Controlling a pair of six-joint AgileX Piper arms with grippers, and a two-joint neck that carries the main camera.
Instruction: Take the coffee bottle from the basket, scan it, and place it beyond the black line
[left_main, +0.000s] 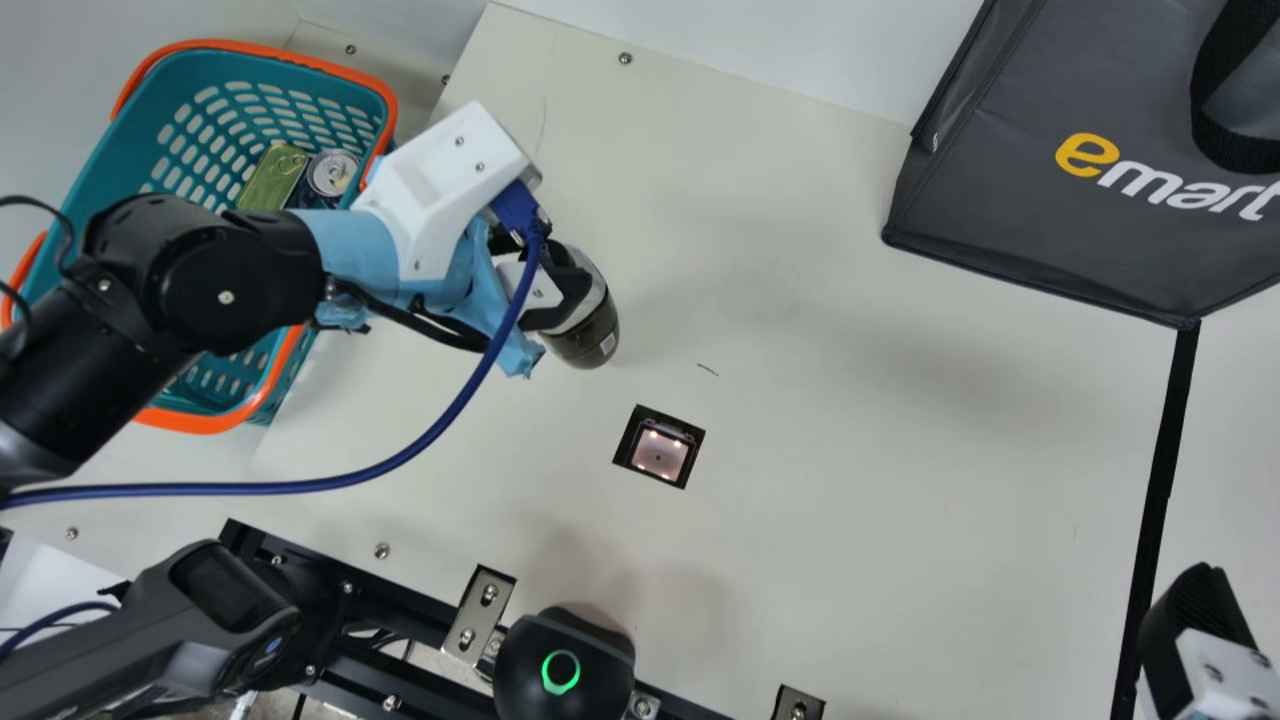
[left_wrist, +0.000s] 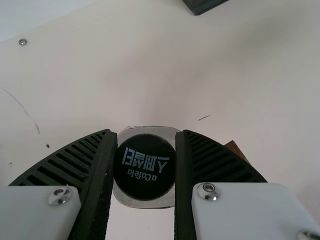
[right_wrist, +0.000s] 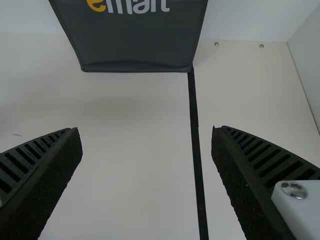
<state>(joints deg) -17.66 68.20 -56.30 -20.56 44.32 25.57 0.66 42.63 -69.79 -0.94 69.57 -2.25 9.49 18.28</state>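
The coffee bottle looks full, so I judge it fairly heavy for its size, stiff and slick along its smooth sides. It may slip or swing if pinched only by its black cap; the shoulder just below looks the surer hold, leaving the lower body bare for scanning. The left gripper has its fingers clamped on the bottle's upper part, one either side of the cap. Its arm reaches across the basket and holds the bottle tilted over the worktop's left half, between the basket and the scanner window. I cannot tell whether the base touches. Near the worktop's right edge, the right gripper points down by the black line, fingers wide apart.
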